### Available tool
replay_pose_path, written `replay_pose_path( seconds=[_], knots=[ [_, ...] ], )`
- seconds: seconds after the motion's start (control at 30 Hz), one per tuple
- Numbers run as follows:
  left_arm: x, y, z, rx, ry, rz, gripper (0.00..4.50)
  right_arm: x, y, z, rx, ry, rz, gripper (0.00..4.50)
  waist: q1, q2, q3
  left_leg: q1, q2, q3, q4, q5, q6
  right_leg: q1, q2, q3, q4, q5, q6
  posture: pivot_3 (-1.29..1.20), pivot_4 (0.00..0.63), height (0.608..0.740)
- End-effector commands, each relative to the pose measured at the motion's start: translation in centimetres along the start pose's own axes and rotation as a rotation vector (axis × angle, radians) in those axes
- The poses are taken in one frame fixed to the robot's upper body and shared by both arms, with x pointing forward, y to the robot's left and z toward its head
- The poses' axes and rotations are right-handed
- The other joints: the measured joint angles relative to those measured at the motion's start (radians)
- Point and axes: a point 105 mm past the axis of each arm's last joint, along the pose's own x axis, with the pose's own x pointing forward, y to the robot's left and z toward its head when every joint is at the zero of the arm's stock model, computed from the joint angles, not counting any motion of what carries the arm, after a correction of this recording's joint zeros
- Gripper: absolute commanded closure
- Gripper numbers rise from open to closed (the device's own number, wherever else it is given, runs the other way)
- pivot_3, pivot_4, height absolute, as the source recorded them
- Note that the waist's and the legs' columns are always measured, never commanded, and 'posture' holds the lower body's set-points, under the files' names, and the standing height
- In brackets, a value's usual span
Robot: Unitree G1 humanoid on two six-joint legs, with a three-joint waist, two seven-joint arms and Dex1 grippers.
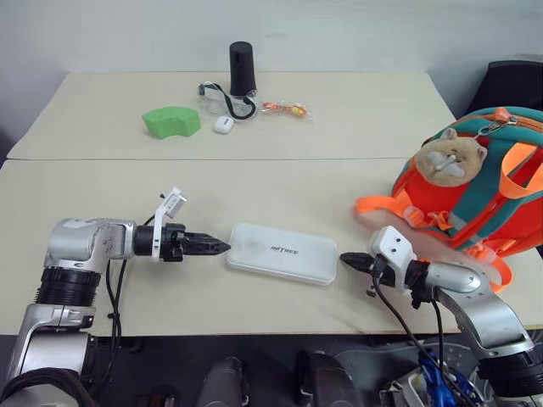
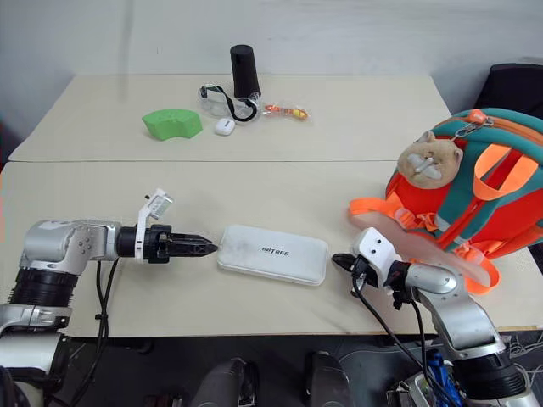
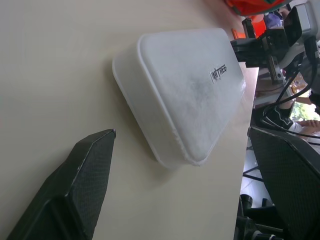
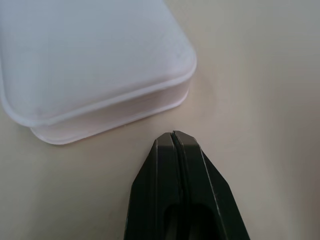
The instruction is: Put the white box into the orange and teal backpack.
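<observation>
The box [image 1: 282, 253] lies flat on the table [image 1: 102, 186], lid up, lettering readable, nothing clamped on it. It sits well apart from the backpack [image 1: 475, 191], which stands at the table's right edge w/ its hamster toy [image 1: 452, 158] facing the box. Whether the backpack's top is unzipped can't be told from here.

Left gripper [image 1: 212, 247] is just beside the box's left short end, pointing at it; in the left wrist view its fingers [image 3: 82, 185] are spread wide, box end lying between and ahead of them, no contact seen. Right gripper [image 1: 349, 260] is just beside the box's right short end; in the right wrist view its fingers [image 4: 182, 165] are pressed together, tip near the box corner, a sliver of table showing between.

Step judged: pre-grasp, approx. at the start; box not yet lifted, nothing in the backpack.

Next move, as judged: left fingers to be advanced over the box's end and closed across its thin side; box is long and smooth, so a one-end grip may sag or slip. The right tip could be used to brace the far end. Backpack opening must be found before carry.
</observation>
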Motion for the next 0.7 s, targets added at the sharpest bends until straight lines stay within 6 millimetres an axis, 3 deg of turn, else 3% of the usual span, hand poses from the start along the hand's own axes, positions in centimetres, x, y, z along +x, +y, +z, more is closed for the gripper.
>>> replay_pose_path(
  seconds=[0.03,0.37,0.7],
  knots=[
    [0.8,-0.4,0.5,-0.012,0.025,-0.031,0.04,0.0,0.7,0.0,-0.024,0.006,0.031,4.50,0.000,0.000,0.000,0.000,0.000,0.000,0.000,0.000,0.000,0.000,0.000,0.000,0.000,0.000,0.000,0.00,0.150,0.740],
    [4.8,-1.4,1.5,-0.012,0.088,-0.116,0.04,0.2,1.6,-0.2,-0.040,0.013,0.047,4.50,0.001,-0.001,-0.001,0.000,0.000,0.000,0.002,0.000,0.000,0.000,0.000,0.001,0.000,0.000,0.000,0.00,0.150,0.740],
    [6.6,-2.7,2.2,0.021,0.178,-0.185,0.04,0.4,2.0,-0.4,-0.038,0.013,0.037,4.50,0.001,-0.001,-0.001,0.000,0.000,-0.001,0.004,0.000,0.000,0.001,0.000,0.001,0.000,0.000,0.000,0.00,0.150,0.740]
  ],
)
